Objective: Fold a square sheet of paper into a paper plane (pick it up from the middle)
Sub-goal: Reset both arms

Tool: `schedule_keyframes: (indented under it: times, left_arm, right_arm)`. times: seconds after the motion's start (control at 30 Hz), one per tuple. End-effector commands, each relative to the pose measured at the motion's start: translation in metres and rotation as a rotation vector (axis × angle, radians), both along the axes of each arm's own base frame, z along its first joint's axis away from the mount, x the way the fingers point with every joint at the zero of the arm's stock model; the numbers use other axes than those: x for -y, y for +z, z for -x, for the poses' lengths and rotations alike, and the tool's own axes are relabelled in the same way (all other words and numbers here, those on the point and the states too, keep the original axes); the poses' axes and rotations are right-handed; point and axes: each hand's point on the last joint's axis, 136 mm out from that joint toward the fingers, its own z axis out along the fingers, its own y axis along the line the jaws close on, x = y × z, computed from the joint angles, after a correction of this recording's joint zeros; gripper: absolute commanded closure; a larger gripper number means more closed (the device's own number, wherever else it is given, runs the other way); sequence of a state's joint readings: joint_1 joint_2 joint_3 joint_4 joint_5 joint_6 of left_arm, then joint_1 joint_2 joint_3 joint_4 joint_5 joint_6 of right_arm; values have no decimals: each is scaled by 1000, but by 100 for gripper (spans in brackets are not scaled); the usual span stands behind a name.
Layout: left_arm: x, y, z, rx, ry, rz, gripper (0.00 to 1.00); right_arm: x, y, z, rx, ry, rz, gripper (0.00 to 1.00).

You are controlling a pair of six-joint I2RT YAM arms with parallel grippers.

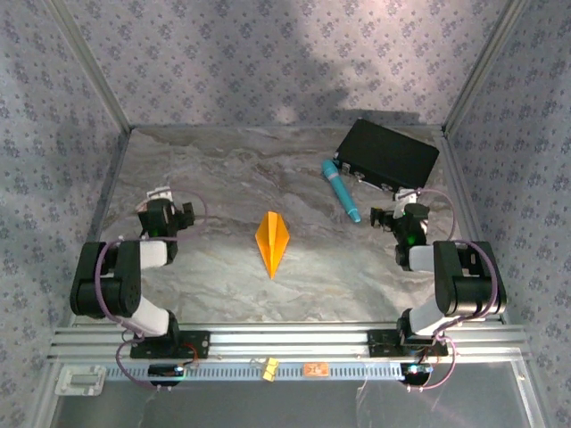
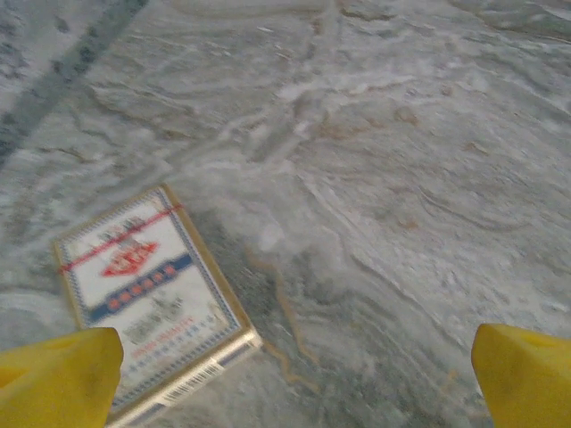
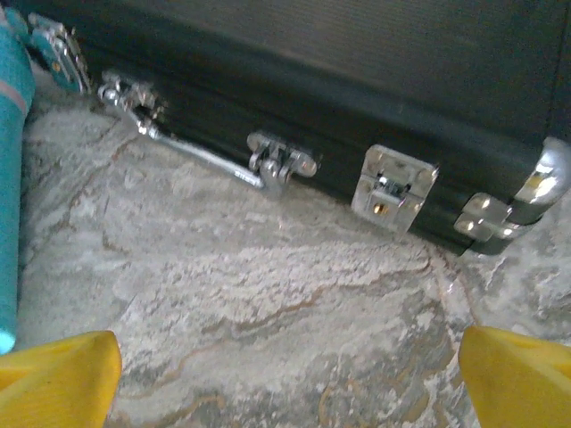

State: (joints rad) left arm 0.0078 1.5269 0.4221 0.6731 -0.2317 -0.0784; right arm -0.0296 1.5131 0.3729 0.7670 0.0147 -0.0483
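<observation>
One plane: paper plane (image 1: 272,241) flat at table (image 1: 223,178) ctr, btwn arms, tip near.
Left gripper (image 2: 294,383): I see fingers spread, empty, card (image 2: 147,294) just beside.
Right gripper (image 3: 290,379): spread, empty, facing black case (image 3: 357,80), teal cylinder (image 3: 12,178) just left.

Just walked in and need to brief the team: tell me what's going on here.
The orange paper plane lies folded in the middle of the marble table, nothing touching it. The left claw hangs open near a white-and-red card, and the right claw is open facing a black case beside a teal cylinder. Neither holds anything.
</observation>
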Motion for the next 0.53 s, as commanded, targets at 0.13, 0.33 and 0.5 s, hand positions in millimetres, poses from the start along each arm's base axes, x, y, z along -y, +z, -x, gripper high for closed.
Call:
schedule_keyframes:
  times: [0.13,0.33,0.5]
  left_arm:
    - [7,25,-10,147,-49,19,0]
    - [7,27,-10,145,-12,-30,0]
    - [7,26,-10,142,-11,-28,0]
  right_arm:
    - [5,9,-8,28,-37,-3,1]
    - [5,9,-8,25,-34,-2,1]
    - [5,9,-8,27,-35,-2,1]
